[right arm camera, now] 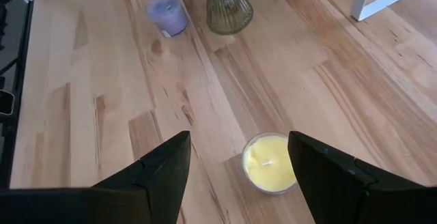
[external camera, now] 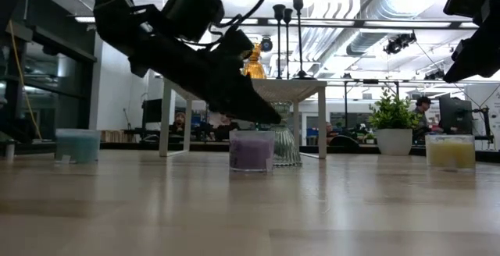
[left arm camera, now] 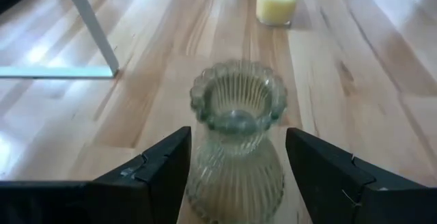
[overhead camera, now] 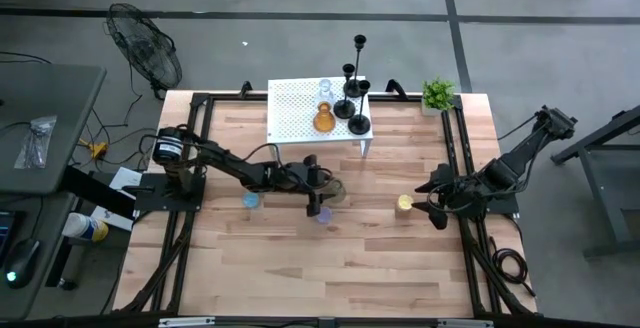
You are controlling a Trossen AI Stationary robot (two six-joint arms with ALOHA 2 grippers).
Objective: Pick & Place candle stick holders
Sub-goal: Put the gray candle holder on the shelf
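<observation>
A ribbed clear glass holder [left arm camera: 235, 142] stands on its base mid-table [overhead camera: 336, 190]. My left gripper [left arm camera: 237, 162] is open, one finger on each side of the holder's upper part. A purple glass holder [overhead camera: 322, 213] stands just nearer, a blue one [overhead camera: 250, 200] to the left. A yellow one [right arm camera: 270, 164] stands at the right; my right gripper [right arm camera: 239, 166] hovers open above it. Black candlesticks [overhead camera: 358, 88] and an amber holder [overhead camera: 323, 121] stand on a white stand [overhead camera: 300, 108] at the back. My left gripper comes at the ribbed holder slanting down from the table's left, its fingers [left arm camera: 167, 162] close beside the upper part. Whether either finger touches the glass, I cannot tell. The holder stands upright on the table.
A small potted plant [overhead camera: 437, 95] stands at the far right corner, beside the white stand. Black frame rails [overhead camera: 452, 158] run along the table's sides. Bare wood lies open along the near edge [overhead camera: 330, 278]. A person shows in the room behind [external camera: 423, 104].
</observation>
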